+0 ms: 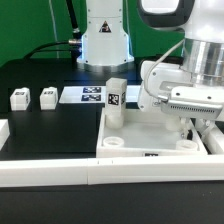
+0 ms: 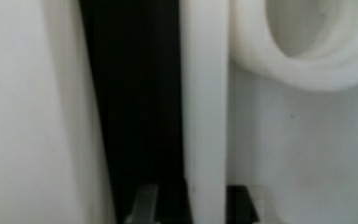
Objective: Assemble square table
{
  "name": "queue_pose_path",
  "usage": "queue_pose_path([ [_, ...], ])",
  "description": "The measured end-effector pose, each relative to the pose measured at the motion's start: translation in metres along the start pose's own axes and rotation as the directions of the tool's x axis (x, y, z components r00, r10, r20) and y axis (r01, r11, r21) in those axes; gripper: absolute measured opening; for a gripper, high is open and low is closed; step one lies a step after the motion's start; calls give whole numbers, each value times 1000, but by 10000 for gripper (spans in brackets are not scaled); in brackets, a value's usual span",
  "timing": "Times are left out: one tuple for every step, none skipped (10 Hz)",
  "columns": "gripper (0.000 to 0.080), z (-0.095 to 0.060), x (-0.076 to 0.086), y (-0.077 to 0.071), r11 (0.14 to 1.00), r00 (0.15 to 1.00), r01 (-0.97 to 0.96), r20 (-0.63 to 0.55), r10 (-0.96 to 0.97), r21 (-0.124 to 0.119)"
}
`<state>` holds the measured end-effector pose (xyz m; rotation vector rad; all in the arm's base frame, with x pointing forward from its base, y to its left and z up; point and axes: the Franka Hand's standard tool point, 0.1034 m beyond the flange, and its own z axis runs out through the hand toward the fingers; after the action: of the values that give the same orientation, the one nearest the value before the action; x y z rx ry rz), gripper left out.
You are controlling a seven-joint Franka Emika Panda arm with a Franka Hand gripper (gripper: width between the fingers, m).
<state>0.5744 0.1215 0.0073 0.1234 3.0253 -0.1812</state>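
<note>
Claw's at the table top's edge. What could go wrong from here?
The claw sits low at the rim of the table top; a pull may drag the top and tip the upright leg at its corner. The wrist view cannot confirm a grip, so the rim may slip.

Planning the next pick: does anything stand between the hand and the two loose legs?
Yes. The white tagged block leg upright on the white square tray-like top stands roughly in line between the hand and the loose white legs.
</note>
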Motion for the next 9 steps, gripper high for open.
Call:
queue_pose_path([
  [54, 0, -1, -5, 1000, 1000, -4, -2, 4, 9],
  [241, 1, -3, -11, 1000, 1000, -12, -2, 12, 16],
  [377, 1, -4, -16, 1000, 1000, -18, 0, 18, 23],
  [377, 1, -6, -22, 999, 1000, -25, 1, 25, 31],
  [556, 1, -8, -27, 999, 1000, -31, 2, 31, 36],
  [620, 1, -8, -29, 999, 999, -33, 2, 33, 38],
  [620, 2, -8, -30, 999, 999, -35, 2, 35, 39],
  [644, 2, -8, -31, 999, 999, -36, 2, 35, 39],
  [648, 2, -8, -31, 999, 999, -36, 2, 36, 39],
])
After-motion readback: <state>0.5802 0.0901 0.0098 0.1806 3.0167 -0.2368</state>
